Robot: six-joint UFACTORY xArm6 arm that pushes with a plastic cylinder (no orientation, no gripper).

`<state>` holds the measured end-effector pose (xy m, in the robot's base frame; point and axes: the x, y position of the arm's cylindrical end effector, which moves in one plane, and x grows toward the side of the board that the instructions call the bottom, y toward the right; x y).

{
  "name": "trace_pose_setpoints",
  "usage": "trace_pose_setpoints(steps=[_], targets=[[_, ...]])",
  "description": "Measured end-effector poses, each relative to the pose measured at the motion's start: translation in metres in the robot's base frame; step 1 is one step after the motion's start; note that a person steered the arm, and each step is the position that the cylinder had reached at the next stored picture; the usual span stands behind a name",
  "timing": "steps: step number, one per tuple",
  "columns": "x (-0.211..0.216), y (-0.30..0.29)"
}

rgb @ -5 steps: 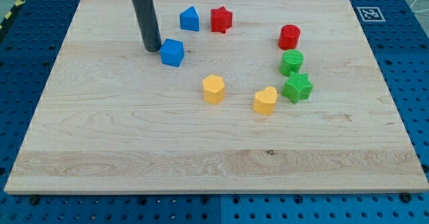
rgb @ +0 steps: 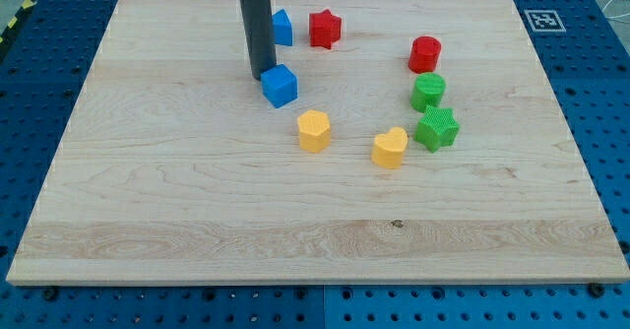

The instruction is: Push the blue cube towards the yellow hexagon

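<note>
The blue cube [rgb: 281,86] sits on the wooden board [rgb: 177,201], up and left of the yellow hexagon [rgb: 314,130], with a small gap between them. My tip [rgb: 262,76] touches the cube's upper left side. The dark rod rises from there and partly hides another blue block [rgb: 283,28] behind it.
A red star [rgb: 324,28] lies right of the hidden blue block. A red cylinder [rgb: 425,53], a green cylinder [rgb: 428,92] and a green star [rgb: 436,128] stand in a column at the right. A yellow heart [rgb: 390,147] lies right of the hexagon.
My tip has moved right and slightly down, and the blue cube has slid right and down with it, closer to the yellow hexagon. The other blocks have not moved.
</note>
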<state>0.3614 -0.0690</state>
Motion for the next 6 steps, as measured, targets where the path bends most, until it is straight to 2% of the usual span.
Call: trace_pose_setpoints(steps=[2, 4, 6], targets=[[0.013, 0.012], [-0.006, 0.012], [-0.005, 0.012]])
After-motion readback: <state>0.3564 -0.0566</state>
